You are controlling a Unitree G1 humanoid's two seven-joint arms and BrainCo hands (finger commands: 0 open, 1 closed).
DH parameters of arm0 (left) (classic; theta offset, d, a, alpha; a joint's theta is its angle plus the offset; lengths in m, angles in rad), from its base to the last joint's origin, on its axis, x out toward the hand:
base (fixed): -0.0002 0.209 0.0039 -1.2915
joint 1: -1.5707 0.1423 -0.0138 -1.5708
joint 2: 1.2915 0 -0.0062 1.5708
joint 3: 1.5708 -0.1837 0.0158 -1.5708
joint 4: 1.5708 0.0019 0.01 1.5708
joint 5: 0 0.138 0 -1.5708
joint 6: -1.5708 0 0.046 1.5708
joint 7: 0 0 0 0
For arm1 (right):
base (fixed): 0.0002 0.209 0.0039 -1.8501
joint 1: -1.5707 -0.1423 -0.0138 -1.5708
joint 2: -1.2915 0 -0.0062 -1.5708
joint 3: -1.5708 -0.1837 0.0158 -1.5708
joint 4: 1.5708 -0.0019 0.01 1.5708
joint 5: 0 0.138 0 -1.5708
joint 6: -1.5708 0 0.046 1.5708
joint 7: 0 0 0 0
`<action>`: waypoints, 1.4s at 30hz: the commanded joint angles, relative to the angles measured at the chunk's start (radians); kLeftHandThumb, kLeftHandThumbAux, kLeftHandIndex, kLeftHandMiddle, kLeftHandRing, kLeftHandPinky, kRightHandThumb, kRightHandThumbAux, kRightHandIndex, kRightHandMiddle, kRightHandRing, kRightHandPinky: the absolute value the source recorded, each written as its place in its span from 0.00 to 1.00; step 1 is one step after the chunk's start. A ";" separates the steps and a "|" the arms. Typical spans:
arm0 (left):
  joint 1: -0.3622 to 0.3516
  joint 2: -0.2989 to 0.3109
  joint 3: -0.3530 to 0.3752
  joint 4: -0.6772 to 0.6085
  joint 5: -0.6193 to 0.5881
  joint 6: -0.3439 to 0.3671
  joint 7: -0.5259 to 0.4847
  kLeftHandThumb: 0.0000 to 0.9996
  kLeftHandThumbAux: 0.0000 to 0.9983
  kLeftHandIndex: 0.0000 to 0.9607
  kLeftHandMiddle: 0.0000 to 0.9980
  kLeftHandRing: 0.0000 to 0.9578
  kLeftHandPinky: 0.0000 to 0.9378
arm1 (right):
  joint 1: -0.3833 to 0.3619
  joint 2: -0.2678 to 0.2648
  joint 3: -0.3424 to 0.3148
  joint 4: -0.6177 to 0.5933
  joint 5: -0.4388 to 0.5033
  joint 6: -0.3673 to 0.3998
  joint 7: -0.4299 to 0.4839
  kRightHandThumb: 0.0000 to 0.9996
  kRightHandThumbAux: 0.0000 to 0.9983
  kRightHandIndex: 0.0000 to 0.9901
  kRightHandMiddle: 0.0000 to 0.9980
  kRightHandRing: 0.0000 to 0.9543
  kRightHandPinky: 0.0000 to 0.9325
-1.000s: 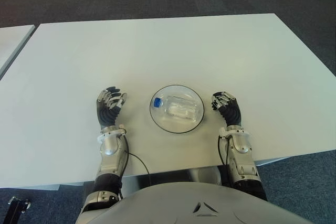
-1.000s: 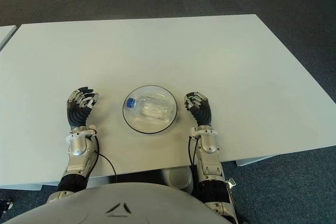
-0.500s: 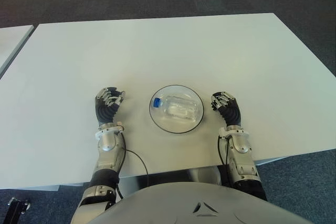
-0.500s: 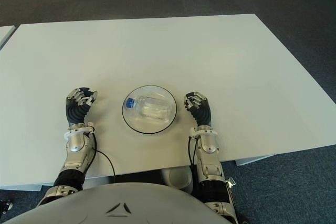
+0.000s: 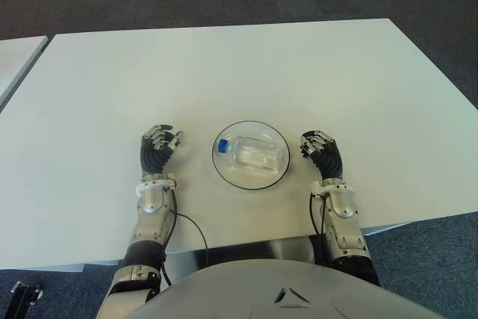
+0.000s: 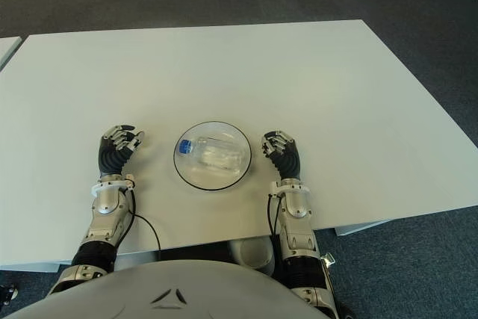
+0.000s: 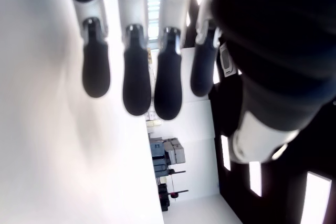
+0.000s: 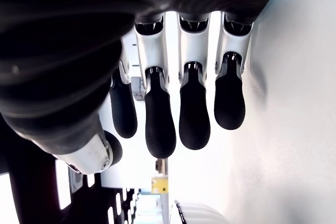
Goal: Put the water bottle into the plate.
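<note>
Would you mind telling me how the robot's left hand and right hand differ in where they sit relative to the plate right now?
The left hand shows left of the plate, with a clear gap of bare table between; the right hand shows on the right, closer to the rim. The left hand angles slightly toward the plate, the right slightly away. Both hold nothing, fingers relaxed; the water bottle lies in the plate.

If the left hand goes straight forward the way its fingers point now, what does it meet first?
Probably nothing. The left hand, open and empty, points away from the robot over bare table. The plate with the water bottle stays to its right, outside that line.
</note>
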 commanded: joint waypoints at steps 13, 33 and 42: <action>0.058 0.027 -0.046 -0.056 0.040 0.100 -0.059 0.70 0.72 0.45 0.61 0.62 0.62 | 0.014 0.009 0.005 0.021 0.000 0.031 0.001 0.70 0.73 0.44 0.65 0.68 0.70; 0.070 0.036 -0.063 -0.077 0.083 0.101 -0.048 0.70 0.72 0.45 0.59 0.62 0.60 | 0.015 0.013 0.005 0.022 -0.002 0.027 -0.002 0.70 0.73 0.44 0.65 0.68 0.69; 0.079 0.027 -0.064 -0.102 0.081 0.127 -0.048 0.70 0.72 0.45 0.57 0.60 0.58 | 0.015 0.011 0.006 0.021 -0.008 0.028 -0.002 0.71 0.73 0.44 0.65 0.68 0.71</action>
